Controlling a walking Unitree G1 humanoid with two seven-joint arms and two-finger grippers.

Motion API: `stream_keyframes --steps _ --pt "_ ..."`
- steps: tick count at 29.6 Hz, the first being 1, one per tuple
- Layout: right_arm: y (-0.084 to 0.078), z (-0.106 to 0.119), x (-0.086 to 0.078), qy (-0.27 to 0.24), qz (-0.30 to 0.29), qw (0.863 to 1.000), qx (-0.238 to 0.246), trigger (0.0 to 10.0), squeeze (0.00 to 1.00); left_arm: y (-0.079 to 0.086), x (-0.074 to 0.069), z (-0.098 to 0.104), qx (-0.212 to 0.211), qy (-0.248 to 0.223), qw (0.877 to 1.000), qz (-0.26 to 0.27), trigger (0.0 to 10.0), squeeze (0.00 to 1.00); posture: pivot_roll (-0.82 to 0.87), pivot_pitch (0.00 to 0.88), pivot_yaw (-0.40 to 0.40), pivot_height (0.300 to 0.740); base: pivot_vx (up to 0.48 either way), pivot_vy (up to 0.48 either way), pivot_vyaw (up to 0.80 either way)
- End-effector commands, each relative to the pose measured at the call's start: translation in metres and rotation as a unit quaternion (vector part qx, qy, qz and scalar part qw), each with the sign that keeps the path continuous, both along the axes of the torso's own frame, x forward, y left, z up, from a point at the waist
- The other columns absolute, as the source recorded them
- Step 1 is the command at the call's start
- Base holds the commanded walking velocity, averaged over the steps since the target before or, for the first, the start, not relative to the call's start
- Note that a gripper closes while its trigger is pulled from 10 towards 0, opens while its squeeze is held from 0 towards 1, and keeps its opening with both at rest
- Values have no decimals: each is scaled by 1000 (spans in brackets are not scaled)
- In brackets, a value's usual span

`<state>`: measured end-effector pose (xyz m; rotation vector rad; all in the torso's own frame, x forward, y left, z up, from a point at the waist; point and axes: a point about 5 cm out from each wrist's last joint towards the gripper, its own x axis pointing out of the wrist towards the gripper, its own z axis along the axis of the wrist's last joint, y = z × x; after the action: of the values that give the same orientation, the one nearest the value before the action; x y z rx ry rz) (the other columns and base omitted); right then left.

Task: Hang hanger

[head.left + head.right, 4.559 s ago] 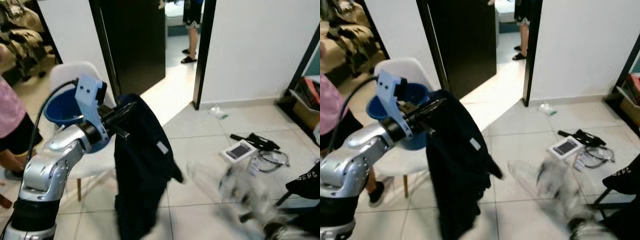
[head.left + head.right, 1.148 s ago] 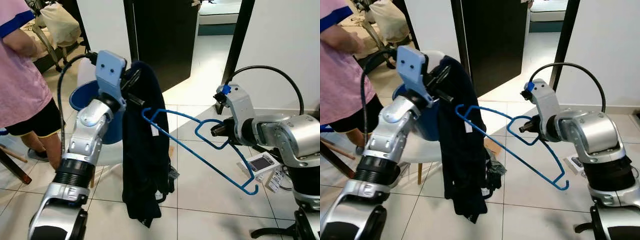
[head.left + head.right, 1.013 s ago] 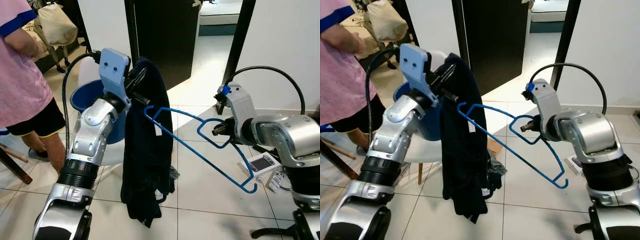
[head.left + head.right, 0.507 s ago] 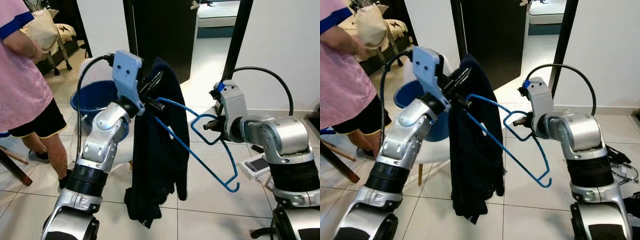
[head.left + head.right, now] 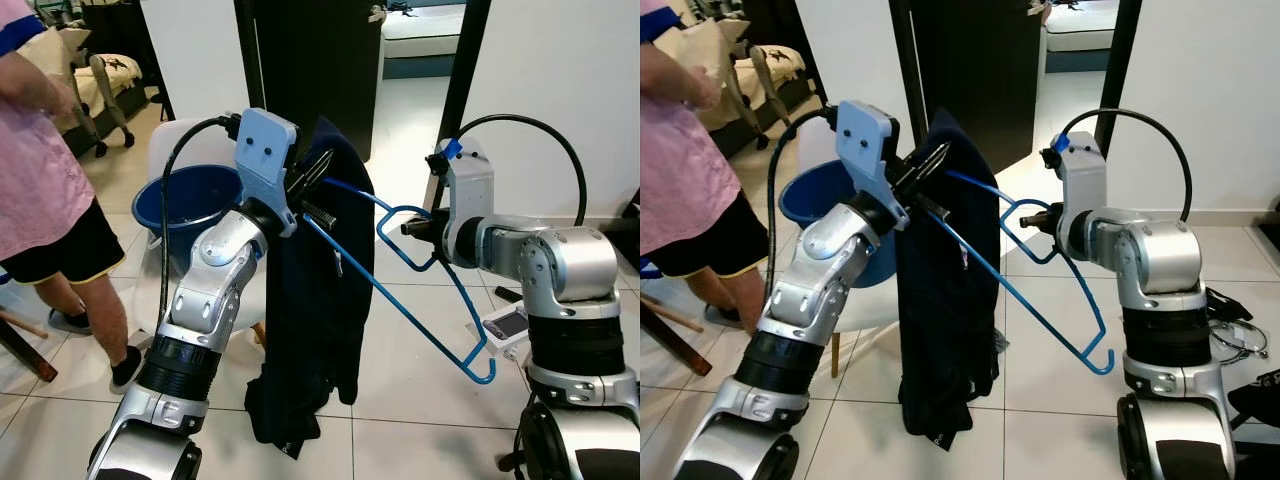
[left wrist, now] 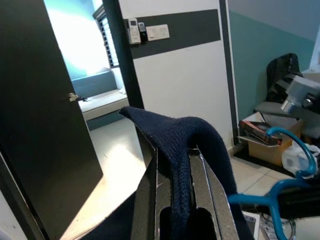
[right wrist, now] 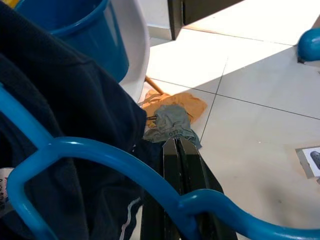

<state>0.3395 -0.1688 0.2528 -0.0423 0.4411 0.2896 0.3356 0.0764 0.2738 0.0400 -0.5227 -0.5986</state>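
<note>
Pale floor tiles lay underfoot. Left gripper clenched a dark garment. Right gripper clamped the blue hanger.

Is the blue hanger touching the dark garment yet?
Touching. In the left eye view one arm of the blue hanger runs into the dark garment just below the left gripper; the right wrist view shows it against the cloth.

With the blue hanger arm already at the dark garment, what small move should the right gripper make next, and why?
Probably push the blue hanger a little further toward the robot's left. The right gripper is shut on its hook end, and one hanger arm already reaches the dark garment that the left gripper holds up, seemingly near its opening, so a small push should seat it.
</note>
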Motion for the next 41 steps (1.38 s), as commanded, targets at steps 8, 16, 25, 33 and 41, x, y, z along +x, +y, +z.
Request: stream_keyframes --steps 8,16,25,33,41 --pt "0 8 2 -15 -13 1000 12 10000 0 -6 -8 -1 26 -11 1000 -3 10000 0 -35 0 51 740 0 0 0" --pt "-34 -9 7 22 -100 994 -37 10000 0 17 5 -4 26 1 996 83 10000 0 -38 0 53 740 0 0 0" --pt "-59 -11 7 23 -146 987 -68 10000 0 43 11 1 -8 20 990 136 10000 0 -38 0 51 740 0 0 0" --pt "-43 -12 7 25 -121 990 -70 10000 0 15 -6 4 -6 -3 999 46 10000 0 -36 0 49 740 0 0 0" --pt "-26 -9 7 22 -94 993 -72 10000 0 -13 -10 -3 -6 14 999 30 10000 0 -40 0 50 740 0 0 0"
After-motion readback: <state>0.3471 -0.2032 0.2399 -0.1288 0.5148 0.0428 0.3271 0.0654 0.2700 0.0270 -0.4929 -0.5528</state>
